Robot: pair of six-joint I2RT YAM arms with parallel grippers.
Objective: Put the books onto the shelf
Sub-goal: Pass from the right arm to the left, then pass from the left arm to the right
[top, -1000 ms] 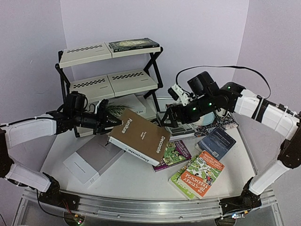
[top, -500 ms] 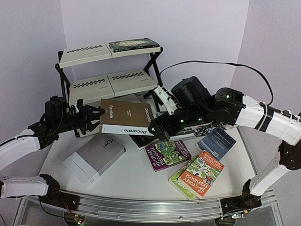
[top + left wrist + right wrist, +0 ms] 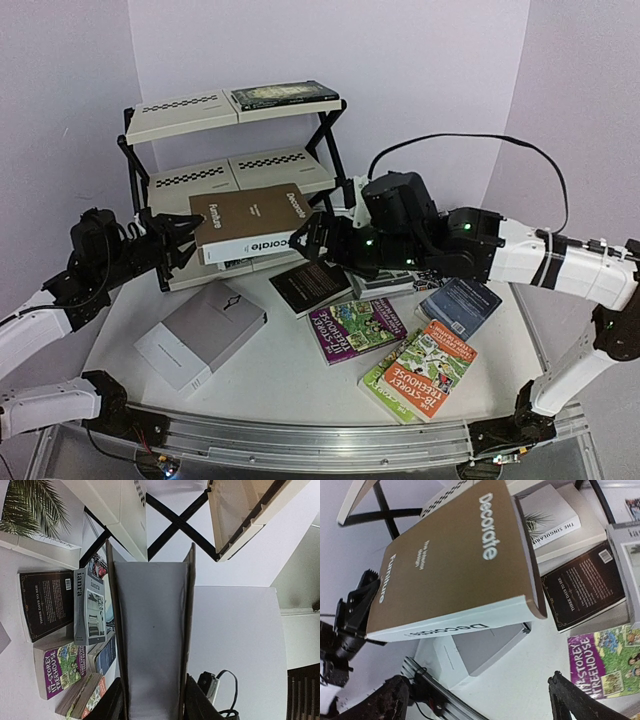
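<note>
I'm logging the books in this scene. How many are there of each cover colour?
Brown book: 1
Grey books: 2
Black books: 2
Dark blue book: 1
White palm-leaf book: 1
Colourful paperbacks: 3
Total: 10

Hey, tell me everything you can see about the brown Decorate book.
The Decorate book is thick, with a matte brown cover, white lettering reading Decorate and Furniture, and a pale spine repeating the title. It is shut, held off the table, nearly flat, in front of the shelf's lower tiers. The left gripper clamps its left edge between its fingers; the right gripper is open by its right end, apparently not touching.
</note>
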